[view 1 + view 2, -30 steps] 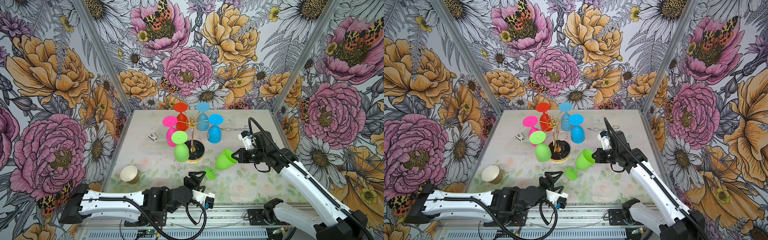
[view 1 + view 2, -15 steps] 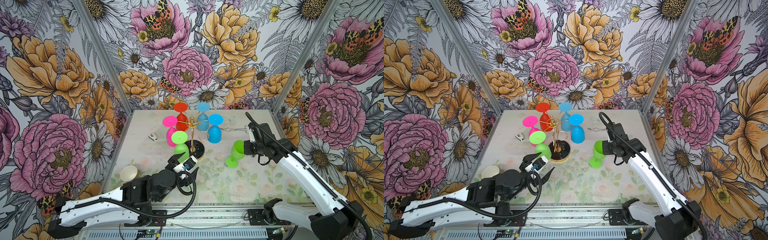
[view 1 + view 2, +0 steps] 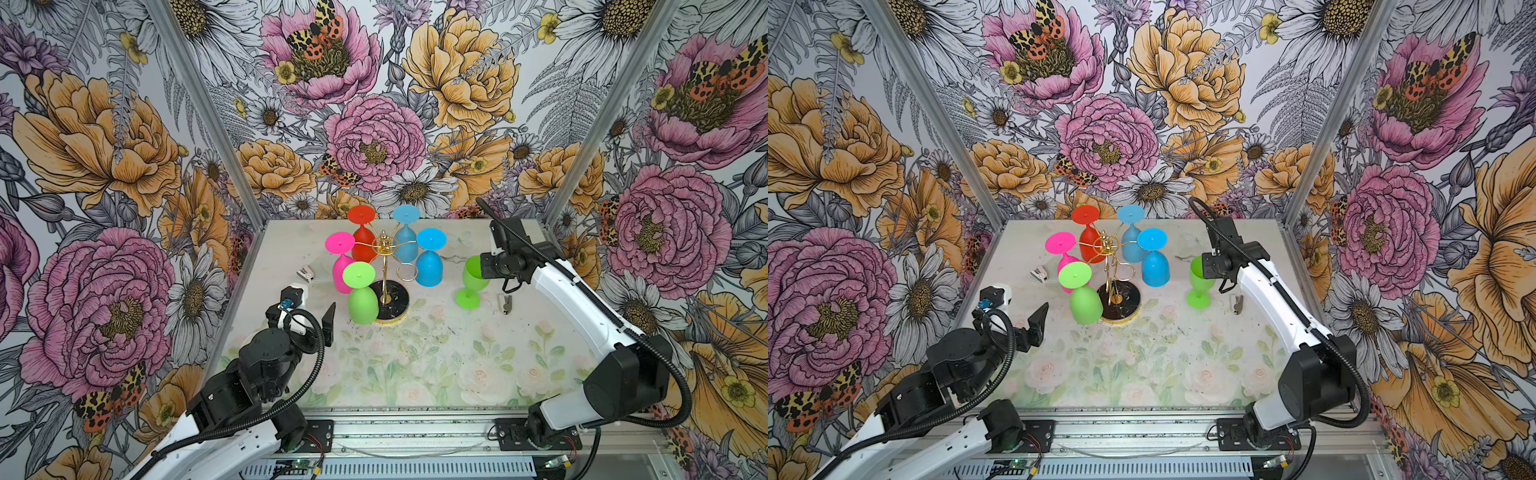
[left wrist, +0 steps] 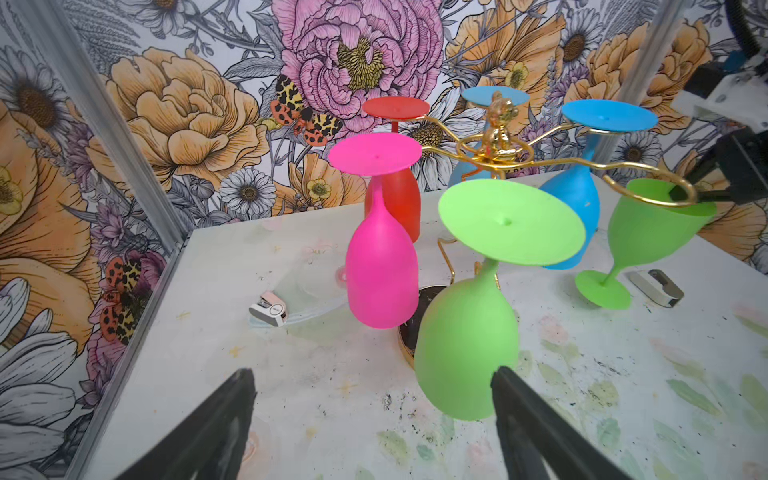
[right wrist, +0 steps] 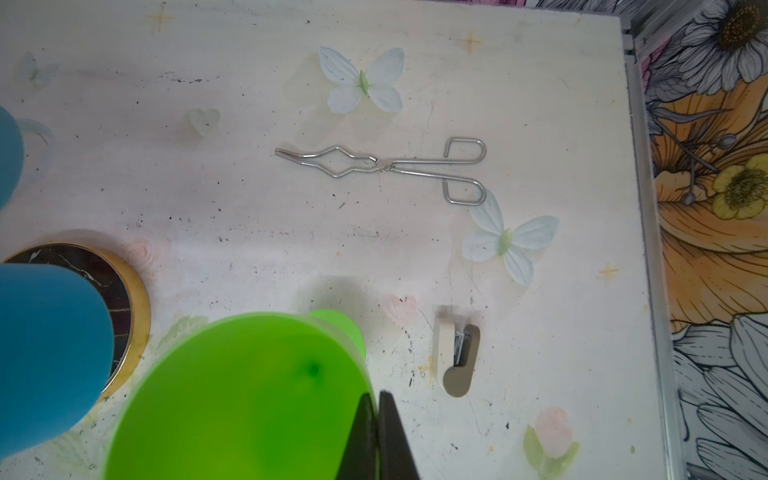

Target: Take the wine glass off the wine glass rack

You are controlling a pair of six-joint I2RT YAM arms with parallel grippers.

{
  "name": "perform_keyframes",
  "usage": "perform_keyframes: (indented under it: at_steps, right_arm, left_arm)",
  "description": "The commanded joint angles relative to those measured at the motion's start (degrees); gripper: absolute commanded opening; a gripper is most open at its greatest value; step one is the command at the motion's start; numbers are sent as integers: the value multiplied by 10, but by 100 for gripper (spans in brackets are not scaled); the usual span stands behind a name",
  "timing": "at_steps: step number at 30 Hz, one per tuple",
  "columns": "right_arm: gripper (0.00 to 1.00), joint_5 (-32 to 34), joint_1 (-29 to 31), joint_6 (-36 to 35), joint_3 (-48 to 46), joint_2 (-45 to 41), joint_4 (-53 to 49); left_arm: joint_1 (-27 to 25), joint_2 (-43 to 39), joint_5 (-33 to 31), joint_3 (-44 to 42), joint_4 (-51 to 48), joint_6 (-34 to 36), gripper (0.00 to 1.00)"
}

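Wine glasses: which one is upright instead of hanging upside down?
The green wine glass right of the wine glass rack, foot down, rim pinched by the shut right gripper. The other five, including a second green glass, hang bowl-down from the rack.

A: counter (image 3: 415, 365) surface?
B: Pale floral print, dark specks scattered. The wine glass rack base (image 3: 397, 305) stands mid-width, toward the back.
A: Right of it?
B: One green wine glass (image 3: 473, 276), bowl up, slightly tilted, foot down at the surface and clear of the base. Can't tell if the foot sits flat. A beige stapler (image 3: 505, 304) lies just beside that foot.
A: Further back?
B: The wire tongs (image 5: 382, 164) lie flat and closed. One printed butterfly (image 5: 360, 81) is near them, a second butterfly (image 5: 505, 243) right at a handle loop.
A: Left side?
B: A small pale stapler (image 4: 269, 309) near the left wall, well apart from the base.
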Motion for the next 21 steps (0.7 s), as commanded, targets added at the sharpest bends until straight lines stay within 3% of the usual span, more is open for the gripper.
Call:
perform_keyframes:
  at_steps: [1,6,11,21]
  right_arm:
    - [0,-4,-5,-13,44,40,36]
    - [0,-27,-9,-18,99,107,46]
    - [0,-51,-9,-18,140,152,52]
    - [0,-74,-2,-11,181,200,57]
  left_arm:
    - [52,27,51,7,-14,-28,91]
    - [168,64,128,7,-4,-49,91]
    - [270,49,200,-18,40,-60,91]
    - [358,75,261,-26,56,-70,92]
